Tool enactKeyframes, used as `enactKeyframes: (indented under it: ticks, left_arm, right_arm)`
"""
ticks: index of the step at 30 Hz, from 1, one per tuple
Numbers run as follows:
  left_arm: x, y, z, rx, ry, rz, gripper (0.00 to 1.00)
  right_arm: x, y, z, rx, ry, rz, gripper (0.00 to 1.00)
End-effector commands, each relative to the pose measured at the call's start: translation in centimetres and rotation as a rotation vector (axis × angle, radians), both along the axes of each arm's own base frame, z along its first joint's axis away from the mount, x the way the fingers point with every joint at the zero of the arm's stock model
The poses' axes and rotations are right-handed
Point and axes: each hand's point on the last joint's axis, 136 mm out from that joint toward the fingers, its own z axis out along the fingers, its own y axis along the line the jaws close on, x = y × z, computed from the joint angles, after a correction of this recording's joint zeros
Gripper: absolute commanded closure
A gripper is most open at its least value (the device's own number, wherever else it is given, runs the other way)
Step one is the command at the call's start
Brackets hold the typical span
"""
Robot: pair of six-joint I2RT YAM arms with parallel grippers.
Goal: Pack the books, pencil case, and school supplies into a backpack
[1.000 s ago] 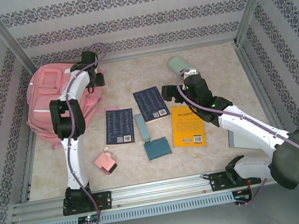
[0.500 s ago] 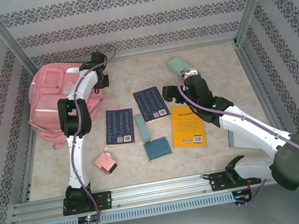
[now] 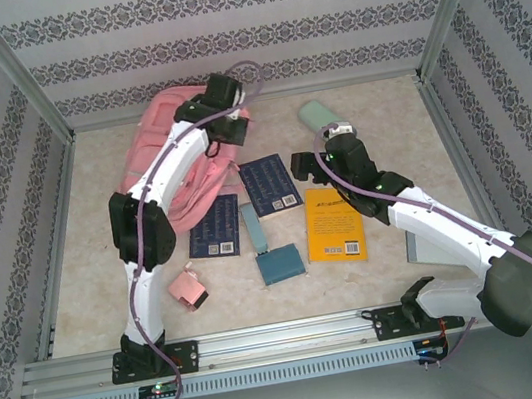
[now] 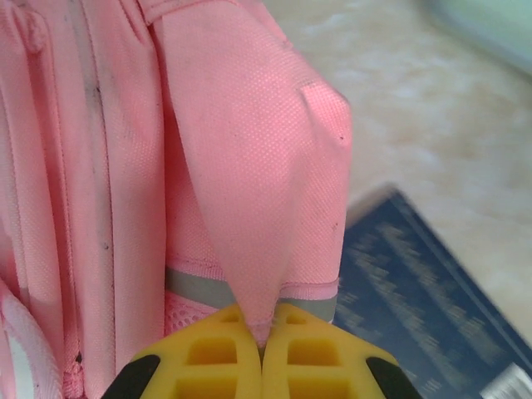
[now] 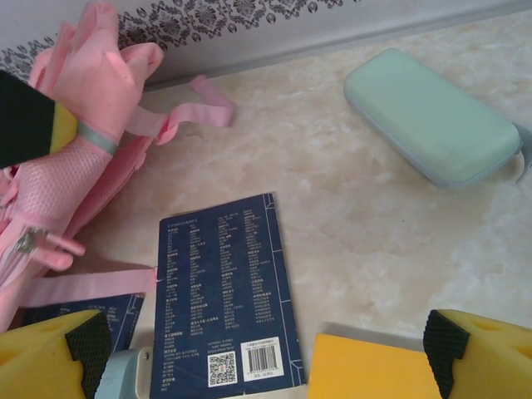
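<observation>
Nothing was packed yet: the left pincer [image 4: 264, 332] pinched a fold of the large pink fabric backpack [image 4: 125, 166] near the desk's far edge, while the right pincer [image 5: 266, 353] gaped wide above the thin navy paperback books [image 5: 220, 291], the mint-green oblong pencil case [image 5: 432, 116] lying loose beyond.

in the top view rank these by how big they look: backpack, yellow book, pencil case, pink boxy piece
1. backpack
2. yellow book
3. pencil case and pink boxy piece look about alike, so unranked
</observation>
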Motion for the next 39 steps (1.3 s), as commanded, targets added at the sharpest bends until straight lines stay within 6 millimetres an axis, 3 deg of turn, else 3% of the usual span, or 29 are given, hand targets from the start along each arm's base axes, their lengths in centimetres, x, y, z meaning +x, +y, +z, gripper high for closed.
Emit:
enactKeyframes:
  ticks: [1,4,8,9,11,16,19,23,28,31,35,39]
  left_arm:
    - [-2.1,-3.8,2.3,-0.044,-0.059,-0.141,1.0]
    - [-4.7,-6.1,0.4,-0.023,-0.027,-0.221,1.0]
    - [-7.1,-6.4,-2.0,-0.024,0.041,-0.228,1.0]
    - [-7.5,-5.9,-2.4,-0.023,0.049,-0.206,0.93]
    - [-8.1,-4.9,-2.4,-0.03,0.05,-0.155,0.67]
    - [-10.1,-1.7,-0.7,-0.103,0.029,0.01,0.53]
    - [-12.2,0.1,-1.0,-0.146,0.039,0.106,0.53]
    - [-15.4,1.9,-3.3,-0.21,0.112,0.221,0.55]
    - [-19.0,3.6,-7.7,-0.257,0.236,0.364,0.64]
    - [-20.6,4.6,-10.0,-0.253,0.287,0.427,0.73]
    - [-21.5,6.1,-12.0,-0.193,0.311,0.463,0.77]
    - [-20.6,7.9,-13.3,-0.124,0.313,0.477,0.77]
  right_arm:
    - [0.1,-1.7,0.7,0.011,-0.011,-0.076,0.02]
    - [0.0,-2.4,0.4,0.021,-0.008,-0.093,0.02]
    - [0.1,-2.6,-0.3,0.046,0.024,-0.089,0.02]
    - [0.2,-2.4,-0.6,0.051,0.033,-0.084,0.02]
    - [0.3,-1.8,-1.1,0.054,0.054,-0.057,0.02]
    - [0.9,0.4,-2.8,0.08,0.124,0.018,0.02]
    - [1.3,2.3,-3.5,0.112,0.169,0.067,0.02]
    - [1.8,4.8,-4.5,0.156,0.231,0.115,0.03]
    - [2.5,8.3,-6.7,0.293,0.37,0.168,0.22]
    - [3.0,10.0,-8.3,0.355,0.457,0.173,0.27]
    - [4.0,11.5,-10.8,0.393,0.549,0.148,0.36]
    - [4.6,12.5,-12.4,0.42,0.595,0.121,0.39]
